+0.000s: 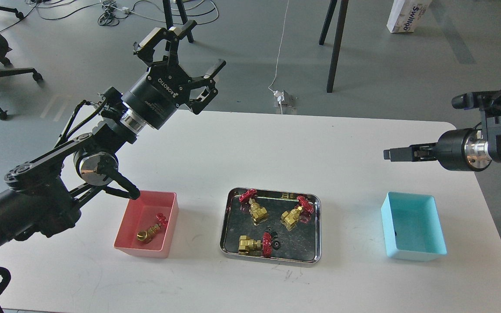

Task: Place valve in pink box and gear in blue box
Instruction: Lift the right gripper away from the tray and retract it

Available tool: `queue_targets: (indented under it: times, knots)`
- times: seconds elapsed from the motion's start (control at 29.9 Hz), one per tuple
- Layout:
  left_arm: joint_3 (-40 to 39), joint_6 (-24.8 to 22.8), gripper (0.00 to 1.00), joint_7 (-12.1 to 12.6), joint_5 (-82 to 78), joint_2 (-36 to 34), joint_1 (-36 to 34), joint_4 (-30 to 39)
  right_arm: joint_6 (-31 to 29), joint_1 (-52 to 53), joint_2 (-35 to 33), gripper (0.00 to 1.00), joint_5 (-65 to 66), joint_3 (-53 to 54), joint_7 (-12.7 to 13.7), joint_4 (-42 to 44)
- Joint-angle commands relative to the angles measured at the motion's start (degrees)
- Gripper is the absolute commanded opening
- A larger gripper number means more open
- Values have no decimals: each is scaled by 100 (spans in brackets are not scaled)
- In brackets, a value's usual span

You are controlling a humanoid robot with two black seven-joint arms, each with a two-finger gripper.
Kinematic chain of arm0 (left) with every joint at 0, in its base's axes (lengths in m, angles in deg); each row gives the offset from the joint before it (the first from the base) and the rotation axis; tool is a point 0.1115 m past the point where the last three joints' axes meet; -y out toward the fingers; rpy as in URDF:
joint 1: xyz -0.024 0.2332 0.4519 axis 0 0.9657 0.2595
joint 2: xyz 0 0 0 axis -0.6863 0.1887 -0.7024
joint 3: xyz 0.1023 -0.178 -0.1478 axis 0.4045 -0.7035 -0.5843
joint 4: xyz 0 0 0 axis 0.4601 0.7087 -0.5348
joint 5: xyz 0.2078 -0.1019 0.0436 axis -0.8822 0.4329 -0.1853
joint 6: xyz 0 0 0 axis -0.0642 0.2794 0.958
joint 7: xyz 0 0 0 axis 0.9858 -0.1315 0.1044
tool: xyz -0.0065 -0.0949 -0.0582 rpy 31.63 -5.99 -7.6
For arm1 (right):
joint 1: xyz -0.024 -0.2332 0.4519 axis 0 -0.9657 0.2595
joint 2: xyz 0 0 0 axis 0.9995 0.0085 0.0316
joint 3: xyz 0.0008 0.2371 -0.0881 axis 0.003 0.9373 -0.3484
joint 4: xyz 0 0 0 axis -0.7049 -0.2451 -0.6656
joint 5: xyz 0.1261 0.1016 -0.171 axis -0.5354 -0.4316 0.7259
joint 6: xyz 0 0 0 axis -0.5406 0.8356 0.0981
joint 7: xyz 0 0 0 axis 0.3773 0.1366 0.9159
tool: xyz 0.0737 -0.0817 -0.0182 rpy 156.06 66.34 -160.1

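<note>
With one valve already lying on its side on the floor of the pink box, judged one placement done and the rest outstanding. Three more valves left in the steel tray at the middle of the tabletop: one at upper left, one at upper right, one at lower left with its red handwheel turned right. Small black gears clustered between them near the tray's centre, just beside the lower valve's handwheel; exact count not certain at this size. Blue box at the right of the tray, well apart from it, seemingly holding nothing but a small dark speck by its left wall, nature not discernible. Left claw raised high above the far-left edge of the tabletop, fingers spread wide and carrying nothing; presumably lifted clear of the pink box below. Right claw held level above the tabletop's right side, beyond the blue box, pointing left; fingers seen edge-on, pressed together as far as visible, nothing gripped. Likely next call: a gear for the blue box, or another valve.
</note>
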Motion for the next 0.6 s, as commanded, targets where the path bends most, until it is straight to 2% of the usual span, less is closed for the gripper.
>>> queue_targets:
  times: [0.0,0.07,0.13,0.2,0.27,0.4,0.47,0.57]
  knots:
    - [23,0,86,0,9,1,-564,-607,351,-180,459,100,-3037,906,-454,898]
    - [23,0,86,0,18,18,-836,-932,237,-347,679,100,-4628,1258,-998,1628]
    - [76,0,86,0,27,105,-1117,-1344,-279,-636,977,100,-5895,1514,-1605,2235]
    - [128,0,86,0,10,237,-1311,-1757,-1034,-944,1241,100,-6593,1707,-2080,2648]
    - [86,0,87,0,71,421,-1373,-2398,-1034,-1260,1426,100,-6718,1988,-2439,2913]
    - [-125,0,87,0,369,1378,-1260,-3813,-1034,-1753,1550,100,-6710,2603,-2439,2993]
    - [-292,0,88,0,519,1652,-927,-4070,-1034,-1815,1550,100,-6710,2919,-2439,2976]
    - [-416,0,89,0,528,1776,-609,-4071,-1034,-1938,1550,100,-6710,3377,-2439,2976]
